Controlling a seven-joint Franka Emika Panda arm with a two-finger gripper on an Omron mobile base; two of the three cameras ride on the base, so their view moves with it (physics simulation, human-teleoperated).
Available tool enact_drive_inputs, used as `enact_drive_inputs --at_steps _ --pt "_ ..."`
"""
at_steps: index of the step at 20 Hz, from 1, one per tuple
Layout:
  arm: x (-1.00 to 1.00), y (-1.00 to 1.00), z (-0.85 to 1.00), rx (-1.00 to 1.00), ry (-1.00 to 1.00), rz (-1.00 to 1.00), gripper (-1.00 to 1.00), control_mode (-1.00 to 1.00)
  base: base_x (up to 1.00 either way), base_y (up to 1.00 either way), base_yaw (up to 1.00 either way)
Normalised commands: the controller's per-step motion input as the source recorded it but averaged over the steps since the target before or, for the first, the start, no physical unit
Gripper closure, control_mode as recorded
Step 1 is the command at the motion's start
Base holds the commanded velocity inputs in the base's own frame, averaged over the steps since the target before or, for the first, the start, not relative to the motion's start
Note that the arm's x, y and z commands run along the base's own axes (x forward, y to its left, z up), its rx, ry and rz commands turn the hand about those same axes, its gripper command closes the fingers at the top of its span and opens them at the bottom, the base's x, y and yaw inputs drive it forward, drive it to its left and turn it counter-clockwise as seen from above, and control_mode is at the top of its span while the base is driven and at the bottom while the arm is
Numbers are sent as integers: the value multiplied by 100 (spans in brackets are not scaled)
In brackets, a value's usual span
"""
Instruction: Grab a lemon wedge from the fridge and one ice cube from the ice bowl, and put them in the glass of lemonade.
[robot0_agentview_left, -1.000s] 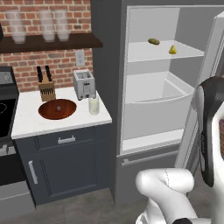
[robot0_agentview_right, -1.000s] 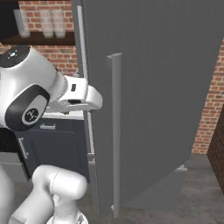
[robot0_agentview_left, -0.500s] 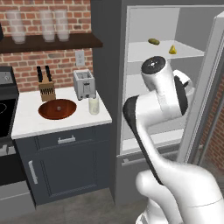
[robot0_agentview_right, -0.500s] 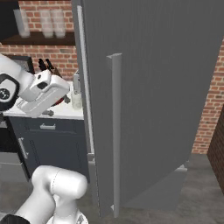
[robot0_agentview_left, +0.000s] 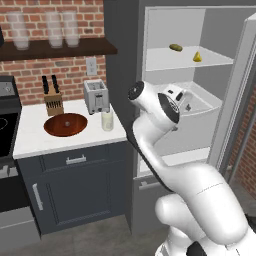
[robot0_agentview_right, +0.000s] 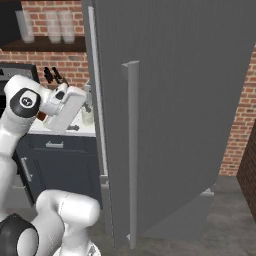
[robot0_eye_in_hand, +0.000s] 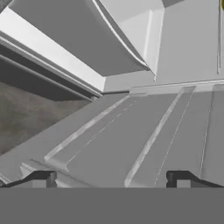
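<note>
The fridge (robot0_agentview_left: 124, 60) stands open, its white shelves showing. On the top shelf lies the small yellow lemon wedge (robot0_agentview_left: 198, 56), to the right of an olive-green oblong item (robot0_agentview_left: 175, 47). My gripper (robot0_agentview_left: 187, 101) hangs open and empty in the fridge opening at the middle compartment, well below the wedge. In the hand view the gripper (robot0_eye_in_hand: 111, 179) has its tips wide apart over white fridge panels. The ice bowl (robot0_agentview_left: 65, 124) sits on the counter, and I cannot make out an ice cube in it. The glass of lemonade (robot0_agentview_left: 107, 120) stands by the counter's right edge.
The open fridge door (robot0_agentview_right: 175, 100) with its long bar handle (robot0_agentview_right: 131, 150) blocks the right side. A toaster (robot0_agentview_left: 96, 96) and a knife block (robot0_agentview_left: 53, 100) stand at the back of the counter. Frosted jars (robot0_agentview_left: 54, 28) line the wall shelf. A stove (robot0_agentview_left: 5, 130) is at far left.
The arm has swung from the right edge across to the front of the fridge opening. The hand has then dropped from upper-shelf height to the middle compartment. The jaws stay open.
</note>
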Motion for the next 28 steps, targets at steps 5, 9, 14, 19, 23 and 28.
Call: enact_drive_inputs --at_steps 5,9,14,19,23,28 --pt "59 -79 -19 -2 0 0 -100 -100 0 0 0" --pt "78 -59 -16 0 4 0 -100 -100 0 0 0" --pt "87 -48 -10 -2 13 0 -100 -100 0 0 0" --pt "-65 -99 -23 -2 0 -14 -100 -100 0 0 0" --pt "-96 -100 -23 0 -5 -15 -100 -100 0 0 0" --pt "-100 -100 -20 0 -7 -12 -100 -100 0 0 0"
